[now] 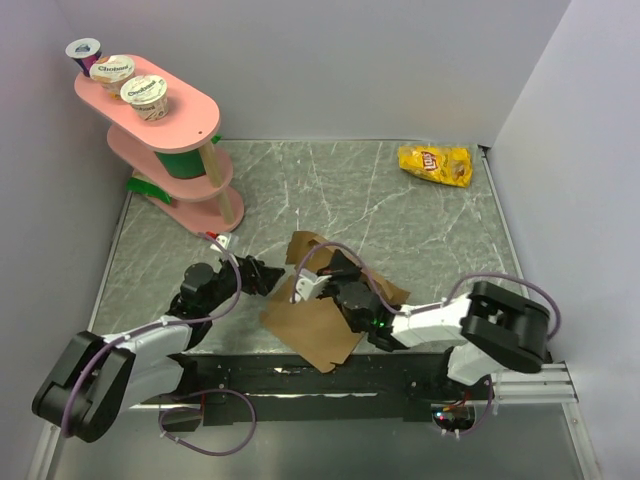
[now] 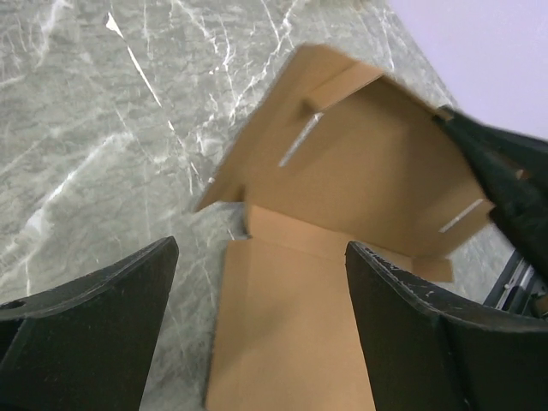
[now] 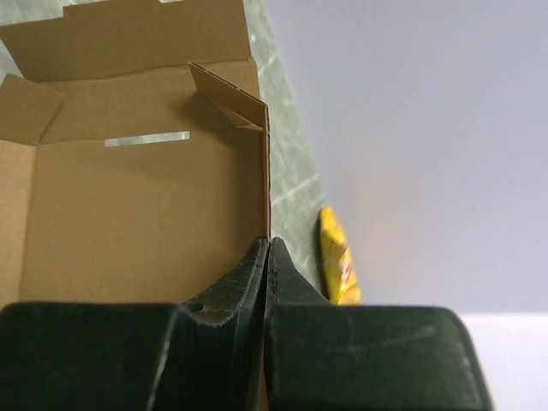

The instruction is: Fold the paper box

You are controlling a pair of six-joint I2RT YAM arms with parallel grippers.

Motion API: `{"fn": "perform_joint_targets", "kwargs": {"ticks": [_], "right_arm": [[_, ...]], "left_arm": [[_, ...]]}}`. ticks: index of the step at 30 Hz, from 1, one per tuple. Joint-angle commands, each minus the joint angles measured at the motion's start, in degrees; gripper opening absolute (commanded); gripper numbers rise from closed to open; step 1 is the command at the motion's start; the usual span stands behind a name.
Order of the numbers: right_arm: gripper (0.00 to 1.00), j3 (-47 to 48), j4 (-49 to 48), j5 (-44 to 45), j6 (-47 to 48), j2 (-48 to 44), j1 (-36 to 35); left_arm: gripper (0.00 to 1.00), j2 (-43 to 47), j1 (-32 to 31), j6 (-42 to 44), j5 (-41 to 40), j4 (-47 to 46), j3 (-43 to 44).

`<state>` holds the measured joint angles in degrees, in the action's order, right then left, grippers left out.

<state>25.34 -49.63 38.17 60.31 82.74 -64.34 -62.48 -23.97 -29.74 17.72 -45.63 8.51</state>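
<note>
Near the middle of the table [image 1: 400,230], close to its near edge: the paper box [image 1: 315,330], plain brown cardboard, part-folded, with one broad panel flat on the marbled top and a slotted panel raised at an angle behind it. Pinched at the edge of an upright side wall by the right gripper [image 1: 325,288], fingers pressed together on the cardboard, the wall's edge running in between them in the right wrist view. Just left of the box, low over the table, the left gripper [image 1: 262,273], spread wide and holding nothing. Between its two dark fingers [image 2: 111,317] in the left wrist view, the flat panel, and the lifted one beyond it. Toward the far right corner, well apart from the box, a yellow chip bag [image 1: 435,163]. At the far left corner, a pink tiered stand [image 1: 180,125] with three lidded cups [image 1: 146,95] on its top tier.
</note>
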Motion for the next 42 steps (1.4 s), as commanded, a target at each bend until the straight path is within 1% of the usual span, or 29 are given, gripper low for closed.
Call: {"fn": "perform_joint_targets", "kwargs": {"ticks": [1,3,7,12,14,15,16,17,18,20,22,24,25,28,30,32,33,36,37,42], "right_arm": [[0.0,3.22,-15.92,-3.63,12.18,6.45,-0.26],[0.0,3.22,-21.19,-3.37,15.25,9.36,-1.4],[0.0,2.61,-23.67,-2.58,17.03,10.43,-4.3],[0.0,1.03,-23.33,-1.0,17.74,8.32,-7.38],[0.0,0.5,-20.96,-0.91,16.86,6.83,-8.61],[0.0,0.15,-20.52,-0.73,15.98,6.39,-8.87],[0.0,-0.12,-19.81,-0.82,15.37,5.95,-9.31],[0.0,-0.73,-19.02,-0.65,14.92,5.42,-9.66],[0.0,-1.08,-19.28,-0.64,14.66,5.41,-9.75],[0.0,-1.87,-20.59,-0.12,15.01,5.76,-10.37],[0.0,-2.23,-21.21,0.14,15.36,6.38,-10.72],[0.0,-2.49,-23.14,0.41,15.45,7.7,-10.72],[0.0,-2.49,-23.93,0.5,15.62,8.83,-10.72],[0.0,-2.49,-27.8,1.11,16.85,10.77,-10.72],[0.0,-2.05,-28.33,0.94,17.12,11.04,-10.55],[0.0,-1.53,-26.59,0.41,16.24,9.81,-10.29],[0.0,-1.35,-25.44,0.15,14.67,9.03,-10.2],[0.0,-1.17,-19.3,-1.16,10.55,5.34,-9.76],[0.0,-1.09,-16.23,-1.43,9.66,3.67,-9.58],[0.0,-1.17,-11.81,-2.4,5.96,1.11,-9.05]], "left_arm": [[0.85,-0.19,1.11,-2.25,1.36,-5.96,2.38],[0.84,-0.19,2.51,-1.99,1.79,-5.09,3.08],[0.82,1.3,5.85,-2.61,3.38,-4.65,3.09],[0.79,2.54,8.23,-1.55,4.25,-2.8,3.35],[0.79,1.48,9.11,-1.29,5.48,-4.03,3.18],[0.77,1.22,9.63,-1.55,6.36,-4.99,2.83],[0.77,1.04,10.25,-2.07,7.06,-8.65,2.3],[0.76,0.96,11.73,-3.56,8.11,-10.78,1.69],[0.76,0.87,12.53,-4.27,10.56,-12.71,0.99],[0.76,0.43,14.29,-5.5,12.77,-15.71,1.07],[0.76,0.16,15.09,-6.03,15.75,-16.94,1.59],[0.79,0.25,15.97,-7.52,17.96,-20.55,1.16],[0.79,0.16,16.23,-7.96,20.75,-20.99,1.42],[0.79,-1.15,16.5,-7.44,22.97,-19.07,2.91],[0.78,-2.29,16.5,-5.6,26.4,-17.23,4.22],[0.79,-3.35,16.5,-1.84,26.93,-14.33,5.19],[0.79,-3.35,16.5,-0.34,26.59,-11.27,5.37],[0.8,-3.26,16.5,4.07,26.05,-8.26,5.55],[0.8,-3.96,16.41,4.33,26.4,-8.77,5.64],[0.76,-9.67,16.32,4.07,33.16,-12.02,6.78]]}}
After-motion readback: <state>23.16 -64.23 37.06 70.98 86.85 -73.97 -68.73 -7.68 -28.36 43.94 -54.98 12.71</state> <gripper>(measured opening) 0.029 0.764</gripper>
